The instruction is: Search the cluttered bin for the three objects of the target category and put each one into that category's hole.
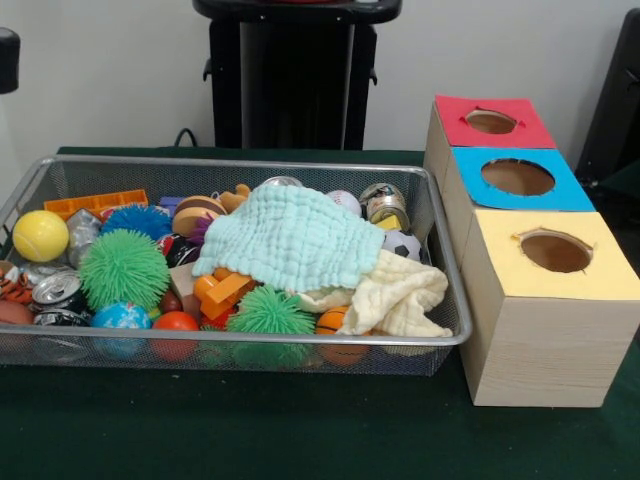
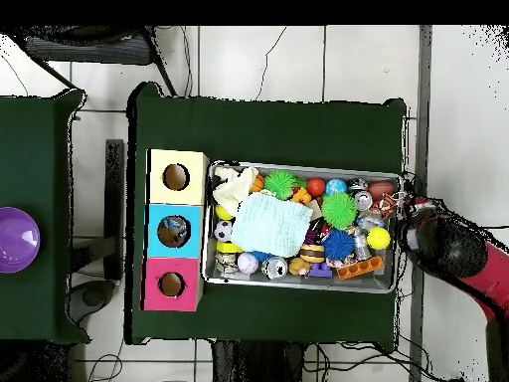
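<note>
The bin point(image 1: 250, 164) is a wide silver wire-mesh tray on the green table, also in the overhead view point(image 2: 298, 166). It is piled with a mint cloth point(image 1: 290, 235), a cream cloth point(image 1: 400, 295), green spiky balls point(image 1: 124, 268), a blue spiky ball point(image 1: 137, 220), a yellow ball point(image 1: 40, 235), cans point(image 1: 57, 290), orange blocks point(image 1: 222, 290) and a small soccer ball point(image 1: 402, 245). Beside it stand wooden boxes with a red hole point(image 1: 490, 122), a blue hole point(image 1: 517, 177) and a yellow hole point(image 1: 556, 252). My gripper point(image 2: 425, 239) hangs at the bin's end far from the boxes; its state is hidden under the arm.
The black pedestal point(image 1: 295, 80) stands behind the bin. A black part of the arm point(image 1: 6, 60) shows at the front view's left edge. A purple bowl point(image 2: 15, 239) sits on a separate green table beyond the boxes. Cables lie on the tiled floor.
</note>
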### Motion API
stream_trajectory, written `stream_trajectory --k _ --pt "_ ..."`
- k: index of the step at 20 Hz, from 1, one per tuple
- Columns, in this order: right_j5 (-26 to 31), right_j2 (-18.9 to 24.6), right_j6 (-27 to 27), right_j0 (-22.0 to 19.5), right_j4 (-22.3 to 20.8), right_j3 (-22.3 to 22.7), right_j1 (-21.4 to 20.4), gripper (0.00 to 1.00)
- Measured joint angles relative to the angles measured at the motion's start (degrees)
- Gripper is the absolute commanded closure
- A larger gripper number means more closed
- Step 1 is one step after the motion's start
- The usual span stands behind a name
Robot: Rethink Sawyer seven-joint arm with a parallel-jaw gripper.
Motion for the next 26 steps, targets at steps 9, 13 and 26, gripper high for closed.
stream_trajectory --k 9,13,26 --pt "0.00 0.88 0.00 -1.13 0.00 0.13 1.47 0.00" --pt "-0.14 2.37 0.00 -1.91 0.01 0.63 2.11 0.00" --pt "-1.09 5.65 0.00 -3.07 0.01 1.46 4.04 0.00"
